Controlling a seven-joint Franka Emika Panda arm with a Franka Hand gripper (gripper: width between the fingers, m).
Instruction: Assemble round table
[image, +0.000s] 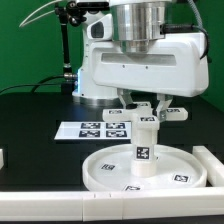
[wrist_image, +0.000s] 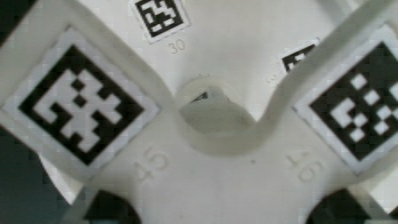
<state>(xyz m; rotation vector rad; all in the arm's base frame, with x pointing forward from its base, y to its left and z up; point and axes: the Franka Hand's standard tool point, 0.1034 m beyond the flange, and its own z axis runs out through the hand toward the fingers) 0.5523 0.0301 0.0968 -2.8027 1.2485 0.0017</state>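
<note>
Exterior view: hand (image: 146, 108) clamped on cross-shaped foot (image: 148, 110) above post (image: 142, 148) on disc (image: 108, 170).

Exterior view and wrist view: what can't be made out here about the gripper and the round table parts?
- Gripper fingertips: exterior view, too small to tell whether they clamp the cross-shaped foot.
- Wrist view: foot fills the frame; post and disc hidden.

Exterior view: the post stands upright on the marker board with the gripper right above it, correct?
Not quite. In the exterior view the post stands upright on the round disc, not the marker board. The gripper is right above it.
</note>
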